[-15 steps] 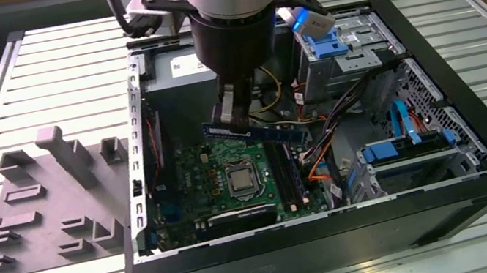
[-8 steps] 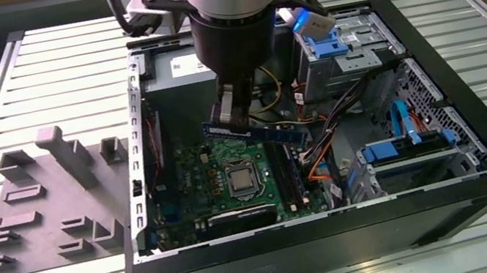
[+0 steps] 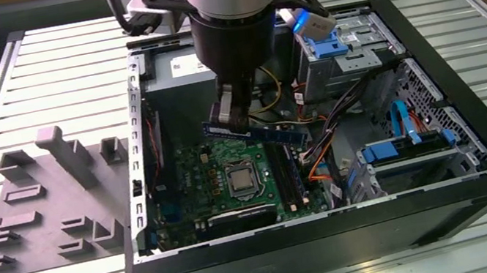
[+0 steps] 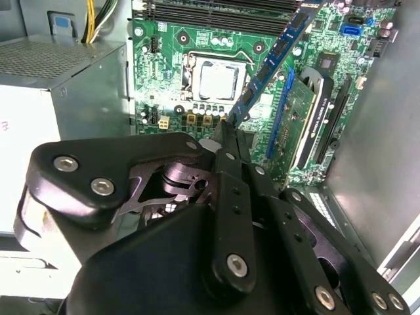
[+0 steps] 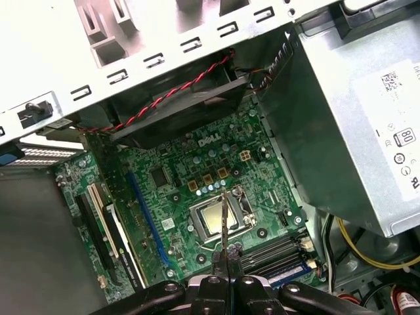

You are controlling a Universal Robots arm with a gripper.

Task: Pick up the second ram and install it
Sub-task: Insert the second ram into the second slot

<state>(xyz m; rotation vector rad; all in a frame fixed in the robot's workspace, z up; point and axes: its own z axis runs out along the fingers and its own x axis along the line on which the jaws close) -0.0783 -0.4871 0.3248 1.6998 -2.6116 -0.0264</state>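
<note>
- Second ram [image 3: 258, 134]: a dark-blue stick with black chips, held in the air inside the open computer case [image 3: 339, 235]. It is above the motherboard [image 3: 197, 181] and touches nothing but the tool.
- Gripper [image 3: 228, 118]: fingers pinch the stick at its end toward the exterior view's left. The rest juts free toward the exterior view's right and dips slightly at that end.
- Memory slots [image 3: 285, 174]: long black sockets just to the exterior view's right of the CPU socket [image 3: 242, 179], running near to far.
- Alignment: in the second wrist view the stick [image 4: 269, 62] crosses the board at a slant. By my judgement it is not yet parallel to the slots.
- Attitude: in the first wrist view the stick appears as a thin edge [image 5: 224, 223] over the CPU socket, so it stands on edge.
- Handling, judged: a one-end grip leaves a long lever, so slow travel suits it.
  - Turn the stick until it lies along a vacant slot.
  - Level its contact edge so both ends meet the slot together.
- Hazards, judged: the free end could snag the orange cables [image 3: 320, 149] near the slots, and pressing from one end may seat that end alone.
</note>
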